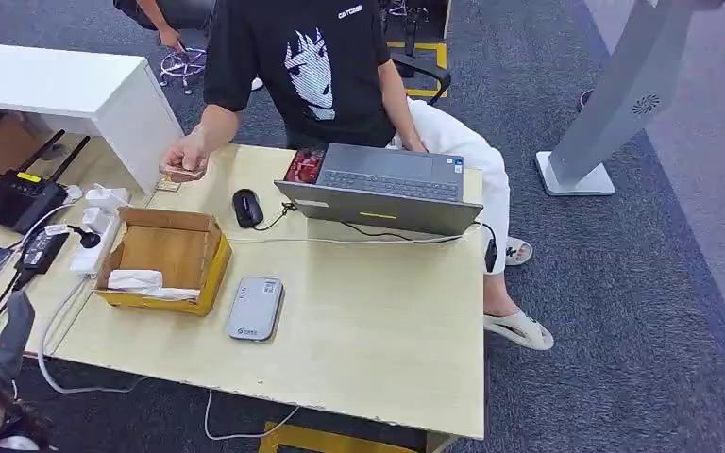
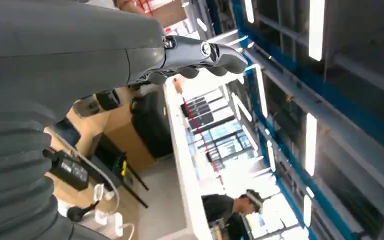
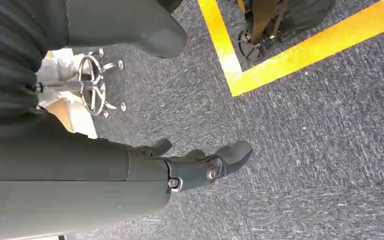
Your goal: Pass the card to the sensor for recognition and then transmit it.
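Pre-grasp stage, nothing picked up yet. Person at the top centre of the head view holds the card in a hand over the counter's upper-left edge; it looks small, flat and pale, details too small to read. Sensor, a grey slab, lies lower centre beside the cardboard box. Left hand raised at the lower-left corner, fingers loose, grasping nothing. Right hand hangs over the carpet, fingers slightly curled, empty. Next: left hand reaches up to the card and pinches it.

Card in person's hand; grey sensor flat on table.
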`<move>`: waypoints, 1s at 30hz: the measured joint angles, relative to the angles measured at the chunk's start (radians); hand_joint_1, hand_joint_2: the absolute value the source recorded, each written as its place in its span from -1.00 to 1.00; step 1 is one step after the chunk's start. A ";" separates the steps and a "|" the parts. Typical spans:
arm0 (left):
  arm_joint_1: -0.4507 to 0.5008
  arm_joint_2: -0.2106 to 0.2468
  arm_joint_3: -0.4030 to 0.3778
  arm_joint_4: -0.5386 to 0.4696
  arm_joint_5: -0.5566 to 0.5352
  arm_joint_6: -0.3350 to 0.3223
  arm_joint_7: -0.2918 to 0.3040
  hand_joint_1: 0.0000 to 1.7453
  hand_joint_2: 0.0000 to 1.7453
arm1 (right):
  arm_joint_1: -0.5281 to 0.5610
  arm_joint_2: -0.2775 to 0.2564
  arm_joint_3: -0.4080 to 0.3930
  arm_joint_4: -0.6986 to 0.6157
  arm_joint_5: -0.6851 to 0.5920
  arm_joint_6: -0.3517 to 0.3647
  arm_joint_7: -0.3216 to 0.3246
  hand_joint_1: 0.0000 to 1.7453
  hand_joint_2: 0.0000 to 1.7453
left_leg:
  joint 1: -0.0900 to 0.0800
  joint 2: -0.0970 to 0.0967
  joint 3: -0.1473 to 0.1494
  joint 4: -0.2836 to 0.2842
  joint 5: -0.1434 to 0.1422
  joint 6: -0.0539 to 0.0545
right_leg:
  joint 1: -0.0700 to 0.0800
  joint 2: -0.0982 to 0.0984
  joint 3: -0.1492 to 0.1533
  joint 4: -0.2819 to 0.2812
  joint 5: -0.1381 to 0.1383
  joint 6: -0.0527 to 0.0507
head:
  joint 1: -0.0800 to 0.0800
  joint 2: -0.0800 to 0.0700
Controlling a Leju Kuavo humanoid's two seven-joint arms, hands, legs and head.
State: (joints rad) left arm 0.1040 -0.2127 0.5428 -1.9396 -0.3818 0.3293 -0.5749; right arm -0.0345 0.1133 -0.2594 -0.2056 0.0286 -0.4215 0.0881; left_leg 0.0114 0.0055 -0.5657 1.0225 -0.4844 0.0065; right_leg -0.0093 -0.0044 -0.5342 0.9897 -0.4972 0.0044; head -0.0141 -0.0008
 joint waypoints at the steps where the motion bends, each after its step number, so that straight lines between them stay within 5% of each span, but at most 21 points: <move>1: -0.016 0.009 0.000 0.026 -0.007 -0.007 0.012 -1.00 1.00 | 0.000 0.000 0.000 0.000 0.002 0.003 0.005 -1.00 1.00 | 0.000 0.000 0.000 0.000 0.000 0.000 | 0.000 0.000 0.000 0.000 0.000 0.000 | 0.000 0.000; 14: -0.245 0.140 0.023 0.375 -0.140 -0.057 0.145 -1.00 1.00 | 0.000 -0.001 0.000 0.001 0.048 0.038 0.057 -1.00 1.00 | 0.000 0.000 0.000 0.000 0.000 0.000 | 0.000 0.000 0.000 0.000 0.000 0.000 | 0.000 0.000; 22: -0.357 0.160 -0.001 0.475 -0.342 -0.057 0.216 -1.00 1.00 | -0.002 -0.006 -0.001 0.001 0.090 0.076 0.051 -1.00 1.00 | 0.000 0.000 -0.001 0.001 0.000 0.000 | 0.000 0.001 -0.001 0.000 0.001 0.000 | 0.000 0.000; 28: -0.372 0.161 -0.039 0.493 -0.416 -0.045 0.214 -0.94 1.00 | -0.002 -0.009 -0.003 0.001 0.107 0.093 0.045 -1.00 1.00 | 0.000 0.000 -0.001 0.001 0.000 0.000 | 0.000 0.000 -0.001 0.000 0.001 0.000 | 0.000 0.000; 29: -0.371 0.161 -0.051 0.493 -0.424 -0.044 0.211 0.68 1.00 | -0.002 -0.010 -0.005 0.001 0.108 0.095 0.045 -1.00 1.00 | 0.000 0.000 -0.001 0.001 0.000 0.000 | 0.000 0.000 -0.001 0.000 0.001 0.000 | 0.000 0.000; 30: -0.370 0.161 -0.061 0.493 -0.428 -0.044 0.208 0.90 1.00 | -0.002 -0.010 -0.006 0.001 0.108 0.097 0.045 -1.00 1.00 | 0.000 0.000 -0.001 0.001 0.000 0.000 | 0.000 0.001 -0.001 0.000 0.001 0.000 | 0.000 0.000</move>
State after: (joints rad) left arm -0.2665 -0.0515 0.4823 -1.4462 -0.8099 0.2857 -0.3674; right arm -0.0366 0.1034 -0.2659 -0.2045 0.1366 -0.3250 0.1328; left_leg 0.0112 0.0055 -0.5671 1.0231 -0.4840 0.0066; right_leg -0.0094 -0.0039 -0.5354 0.9898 -0.4966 0.0042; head -0.0141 -0.0011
